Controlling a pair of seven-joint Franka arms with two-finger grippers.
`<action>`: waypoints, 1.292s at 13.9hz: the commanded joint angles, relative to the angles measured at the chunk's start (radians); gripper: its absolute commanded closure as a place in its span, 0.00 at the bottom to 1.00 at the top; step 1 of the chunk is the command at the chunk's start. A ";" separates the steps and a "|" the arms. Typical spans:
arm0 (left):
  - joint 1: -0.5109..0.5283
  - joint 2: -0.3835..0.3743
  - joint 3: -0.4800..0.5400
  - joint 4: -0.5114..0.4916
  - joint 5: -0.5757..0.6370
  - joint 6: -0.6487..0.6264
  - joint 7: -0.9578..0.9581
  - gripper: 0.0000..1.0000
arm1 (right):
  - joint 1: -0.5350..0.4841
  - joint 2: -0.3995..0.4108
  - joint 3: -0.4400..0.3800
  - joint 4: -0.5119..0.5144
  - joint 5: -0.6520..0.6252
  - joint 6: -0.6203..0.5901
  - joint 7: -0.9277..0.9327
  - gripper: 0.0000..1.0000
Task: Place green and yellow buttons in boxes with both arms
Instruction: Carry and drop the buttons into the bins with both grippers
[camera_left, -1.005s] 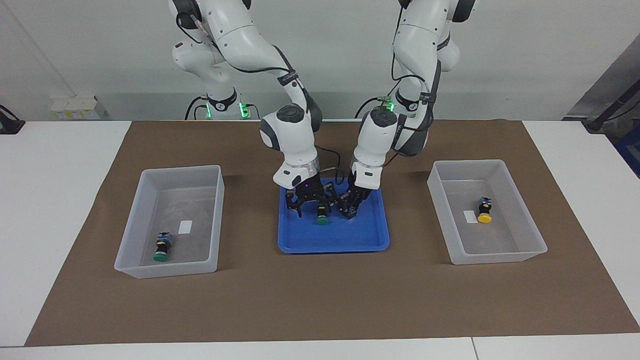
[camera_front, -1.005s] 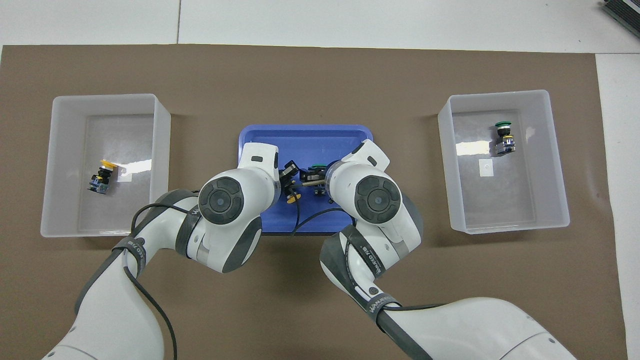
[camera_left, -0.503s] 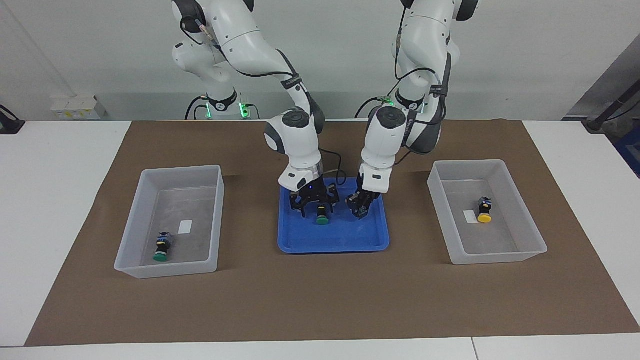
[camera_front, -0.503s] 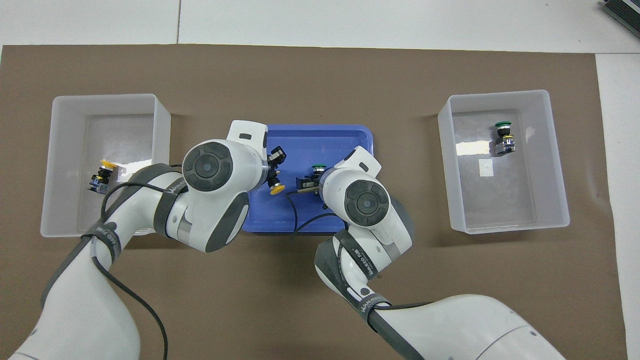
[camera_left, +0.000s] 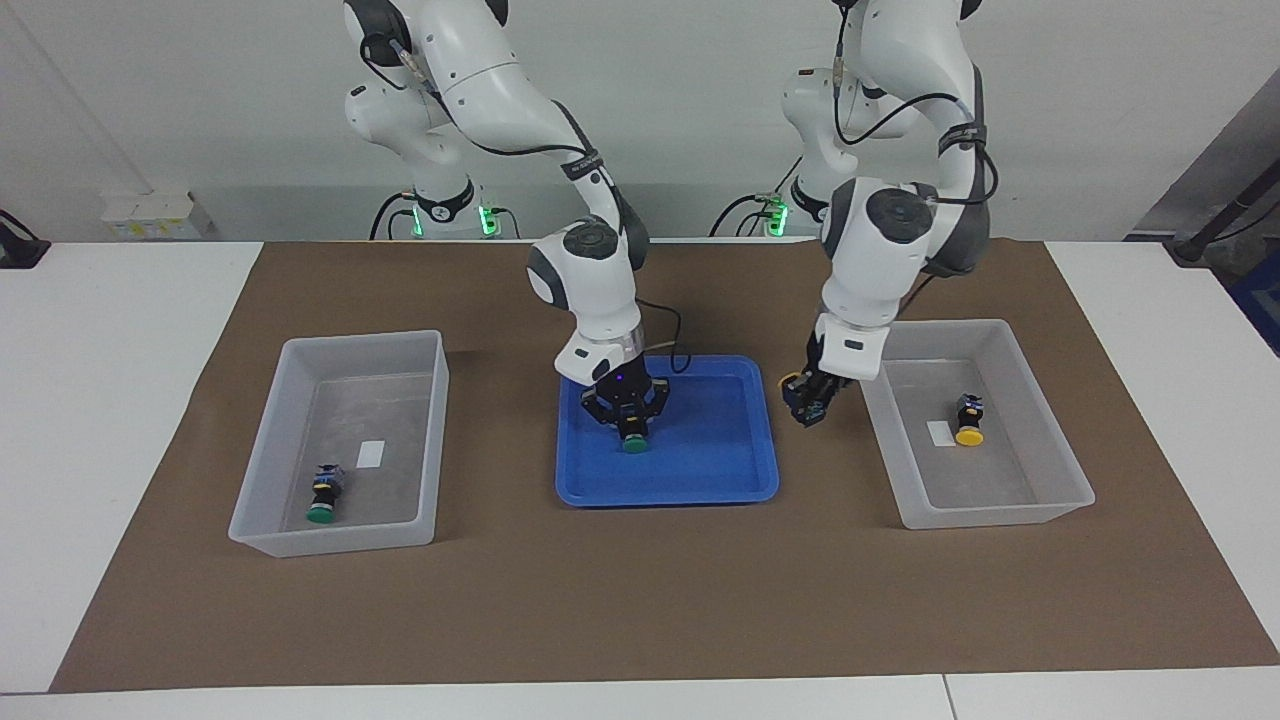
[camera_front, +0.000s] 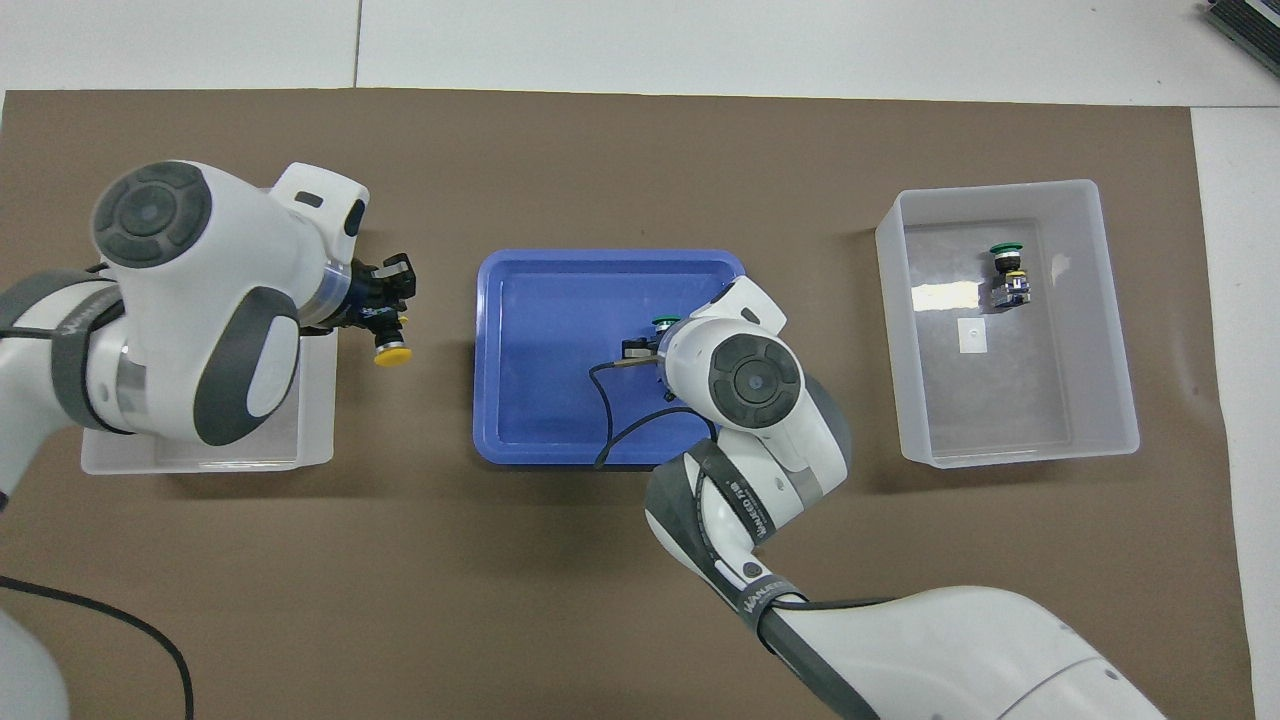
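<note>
Yellow button now out of the tray, pinched in the left gripper and hanging over the mat between tray and the box at the left arm's end; half a second ago still low over the tray. Likely next: carry over the box wall and release beside the other yellow button lying inside. Cap pointing down and out from between the jaws, body clamped.

Right gripper lower than before, down in the tray with jaws drawn in around the green button; spread wider a moment ago. Black body between the fingers, green cap sticking out sideways toward the tray's far edge. Grip looks made, lift not yet begun. Destination presumably the box at the right arm's end, already holding the other green button.
</note>
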 joint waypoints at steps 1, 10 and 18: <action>0.104 -0.003 -0.012 0.020 -0.030 -0.044 0.206 1.00 | -0.100 -0.124 0.007 -0.014 0.014 -0.135 -0.010 1.00; 0.251 0.009 -0.003 -0.099 -0.064 0.197 0.592 1.00 | -0.440 -0.201 0.010 -0.015 0.016 -0.183 -0.429 1.00; 0.265 0.075 -0.003 -0.182 -0.064 0.372 0.670 1.00 | -0.534 -0.097 0.010 -0.073 0.017 -0.028 -0.508 1.00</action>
